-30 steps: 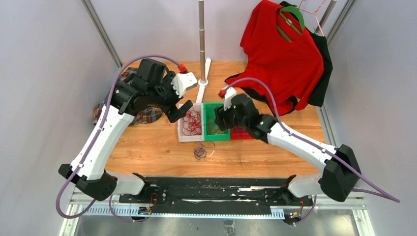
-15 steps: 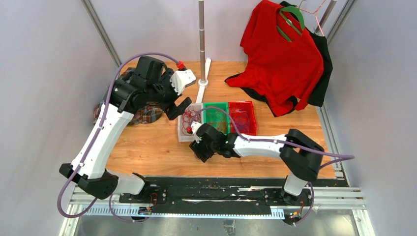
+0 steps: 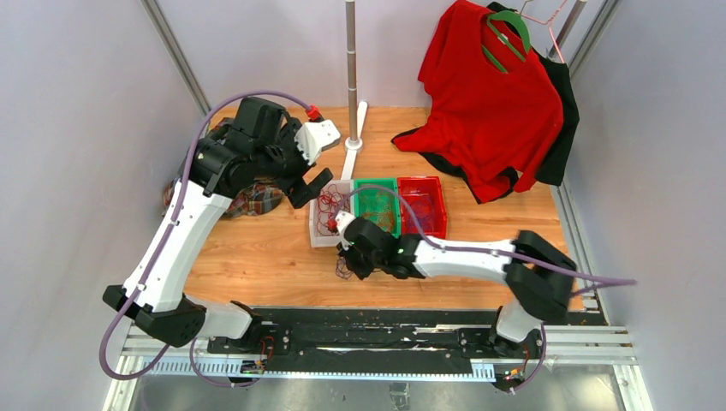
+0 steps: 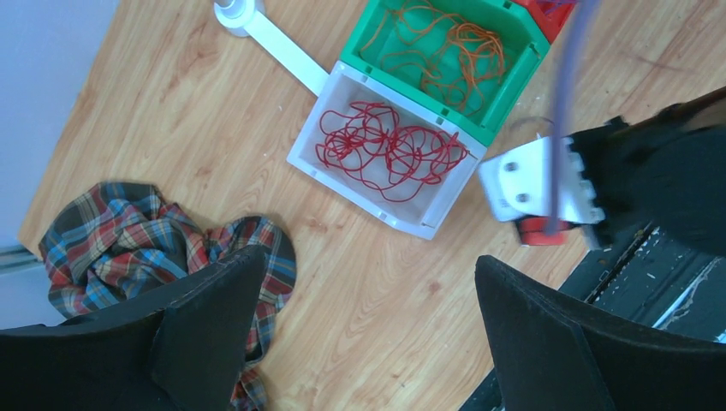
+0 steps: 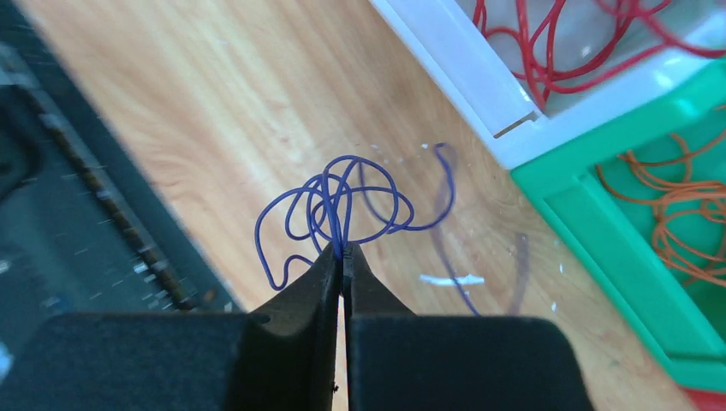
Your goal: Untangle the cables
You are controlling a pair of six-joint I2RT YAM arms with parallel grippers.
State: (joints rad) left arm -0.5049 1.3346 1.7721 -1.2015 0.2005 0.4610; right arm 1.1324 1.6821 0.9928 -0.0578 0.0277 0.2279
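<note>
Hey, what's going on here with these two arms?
They seem to be sorting tangled cables by colour. The right gripper is shut on a purple cable over the table, near the white bin. The left gripper hangs open above. Red cables lie in the white bin, orange cables in the green bin.

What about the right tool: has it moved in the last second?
Yes. The right tool left the green bin and came toward the near table edge, now shut on the purple cable.
</note>
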